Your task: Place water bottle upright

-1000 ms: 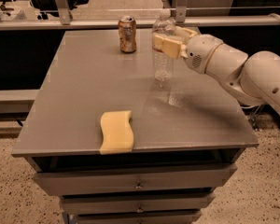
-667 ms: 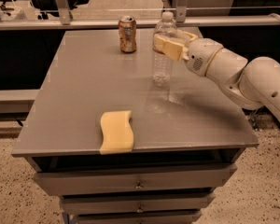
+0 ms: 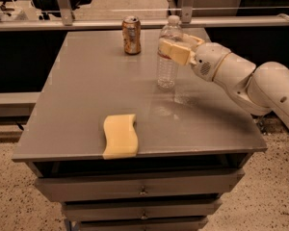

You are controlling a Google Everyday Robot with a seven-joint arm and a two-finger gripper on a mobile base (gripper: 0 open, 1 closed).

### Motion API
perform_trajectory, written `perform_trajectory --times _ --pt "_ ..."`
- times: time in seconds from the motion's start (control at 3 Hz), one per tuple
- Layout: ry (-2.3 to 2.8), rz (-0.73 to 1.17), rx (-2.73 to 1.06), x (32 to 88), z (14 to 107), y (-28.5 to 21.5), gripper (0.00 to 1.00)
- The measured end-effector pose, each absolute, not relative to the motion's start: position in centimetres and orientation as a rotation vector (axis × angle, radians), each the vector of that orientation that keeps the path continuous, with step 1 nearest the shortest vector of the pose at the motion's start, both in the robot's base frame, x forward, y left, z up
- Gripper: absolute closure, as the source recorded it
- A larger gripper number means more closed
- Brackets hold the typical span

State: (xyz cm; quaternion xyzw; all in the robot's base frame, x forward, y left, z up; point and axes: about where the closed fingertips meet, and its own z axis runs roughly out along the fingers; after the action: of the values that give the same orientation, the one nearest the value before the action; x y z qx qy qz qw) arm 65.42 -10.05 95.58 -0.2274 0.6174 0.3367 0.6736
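The water bottle [image 3: 167,69] is clear ribbed plastic with a white cap. It stands upright at the back middle of the grey table [image 3: 86,95], and its base looks to be on the tabletop. My gripper [image 3: 177,48] reaches in from the right and is opening around the bottle's upper part, just below the neck. One tan finger [image 3: 173,52] crosses in front of the bottle and the other sits behind it.
An orange-brown soda can [image 3: 131,34] stands upright at the back, left of the bottle. A yellow sponge [image 3: 120,135] lies near the table's front edge. My white arm [image 3: 250,83] stretches over the table's right side. Drawers sit under the tabletop, and a metal rail runs behind the table.
The bottle, now being let go by my gripper, has come down slightly towards the tabletop and stays upright. The can and the sponge have not moved.
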Motion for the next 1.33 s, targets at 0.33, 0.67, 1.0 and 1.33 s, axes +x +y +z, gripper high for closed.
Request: perform_trajectory --times 0.33,0.67,1.0,1.33 --pt "1.385 0.767 -0.516 65.2 95.1 -10.0 0.12" --pt "1.379 0.773 -0.517 65.1 94.8 -10.0 0.0" --pt "1.382 0.768 -0.523 65.0 94.9 -10.4 0.0" --pt "1.411 0.729 -0.567 64.5 95.8 -12.9 0.0"
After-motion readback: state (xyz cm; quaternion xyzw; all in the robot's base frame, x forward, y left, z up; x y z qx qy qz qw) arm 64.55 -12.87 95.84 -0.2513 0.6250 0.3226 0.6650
